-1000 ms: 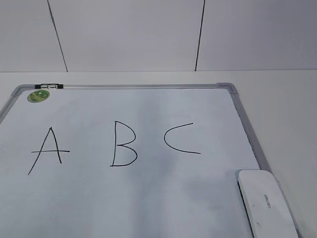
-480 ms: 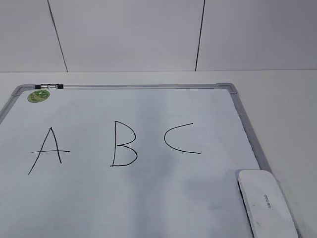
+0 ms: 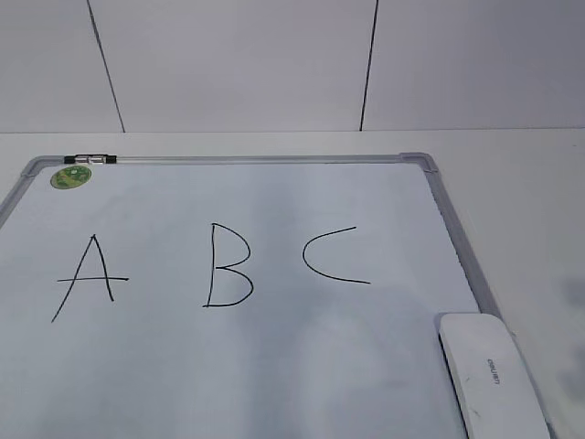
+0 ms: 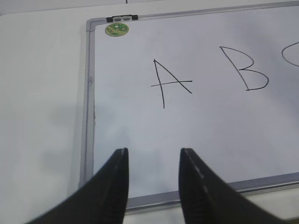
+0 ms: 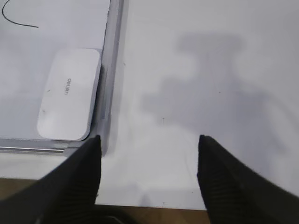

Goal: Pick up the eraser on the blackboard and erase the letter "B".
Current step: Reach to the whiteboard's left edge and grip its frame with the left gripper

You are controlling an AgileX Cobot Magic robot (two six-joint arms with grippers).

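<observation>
We see almost nothing different on the blackboard (image 3: 274, 366) from a second ago: the letter "B" (image 3: 227, 265) stands whole between the "A" (image 3: 84, 277) and the "C" (image 3: 334, 256), and the eraser (image 3: 494, 375) lies where it lay, at the board's corner toward 5 o'clock in the exterior view, touching the grey frame. The one change we notice is a faint shadow now falling on the table (image 3: 539, 229) toward 3 o'clock, just beyond the frame, which we take to mean the right arm is moving in above that side.

In the right wrist view the right gripper (image 5: 147, 154) is spread wide and holds nothing; it hangs over bare table, with the eraser (image 5: 70, 93) off toward 10 o'clock, apart from both fingers. The left gripper (image 4: 153, 163) is also parted and empty, poised over the board's near edge below the "A" (image 4: 168, 81).

So we judge the task barely begun: the pick is not yet made, and the right gripper must shift over the eraser before closing.
</observation>
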